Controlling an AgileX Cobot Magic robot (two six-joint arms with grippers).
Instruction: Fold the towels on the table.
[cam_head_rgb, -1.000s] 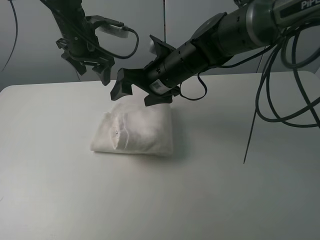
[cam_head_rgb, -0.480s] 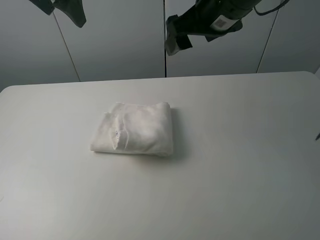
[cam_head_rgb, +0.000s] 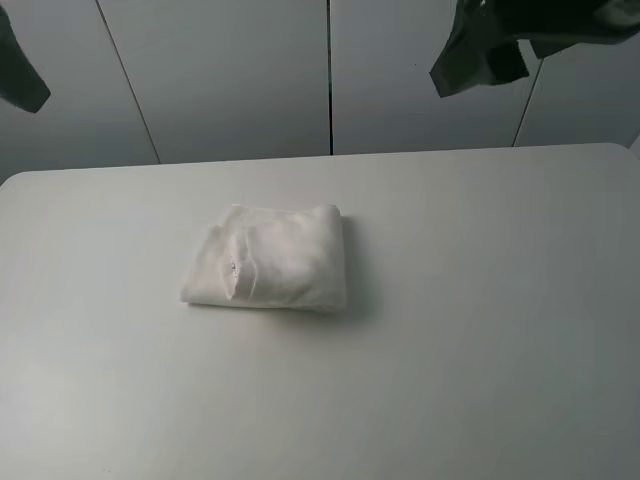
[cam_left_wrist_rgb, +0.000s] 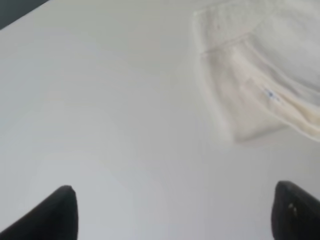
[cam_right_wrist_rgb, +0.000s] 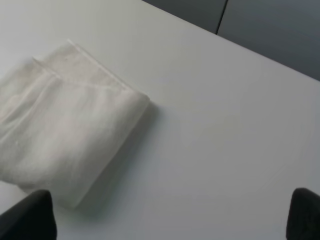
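Observation:
The white towel (cam_head_rgb: 268, 268) lies folded into a compact thick rectangle on the white table (cam_head_rgb: 470, 300), left of centre. Its small label (cam_head_rgb: 233, 267) shows on the left fold. Both grippers hang high above the table, well apart from the towel. Only a dark piece of my left gripper (cam_head_rgb: 18, 80) shows at the top left edge. My right gripper (cam_head_rgb: 482, 55) is at the top right. In the left wrist view the gripper (cam_left_wrist_rgb: 175, 215) is open and empty, with the towel (cam_left_wrist_rgb: 260, 75) beyond it. In the right wrist view the gripper (cam_right_wrist_rgb: 165, 217) is open and empty, with the towel (cam_right_wrist_rgb: 65, 120) below.
Grey wall panels (cam_head_rgb: 230, 80) stand behind the table's far edge (cam_head_rgb: 400, 152). Bare tabletop surrounds the towel on all sides (cam_head_rgb: 320, 400).
Both arms have risen from just behind the towel and drawn apart, the left towards the top left, the right towards the top right. The towel has not moved.

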